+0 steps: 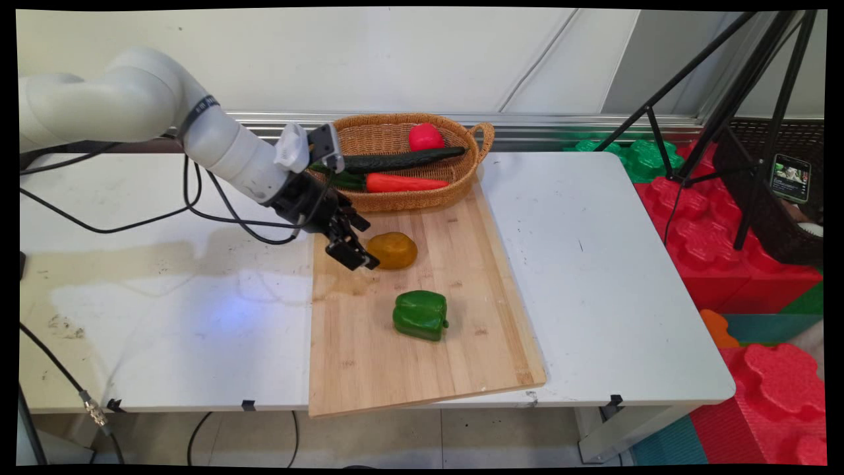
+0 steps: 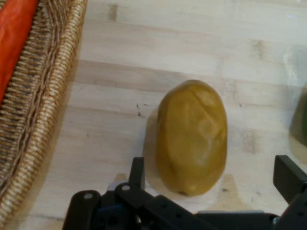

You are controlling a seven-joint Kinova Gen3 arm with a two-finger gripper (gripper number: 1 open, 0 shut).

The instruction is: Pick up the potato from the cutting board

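My black gripper (image 1: 355,254) hangs low over the wooden cutting board (image 1: 422,356), just left of a yellow-brown potato (image 1: 393,250). In the hand view the potato (image 2: 192,137) lies between my two fingers (image 2: 137,172), which stand open on either side of it, not touching it. A green bell pepper (image 1: 421,315) lies on the board nearer the front edge. Behind the board stands a wicker basket (image 1: 471,142) holding a cucumber (image 1: 402,159), a carrot (image 1: 402,183) and a red round fruit (image 1: 426,136).
The basket rim (image 2: 43,115) is close on the left in the hand view, with the orange carrot (image 2: 14,33) inside. Black cables (image 1: 198,211) hang from the arm over the table's left half. A tripod (image 1: 725,99) and red foam blocks (image 1: 699,231) stand right of the table.
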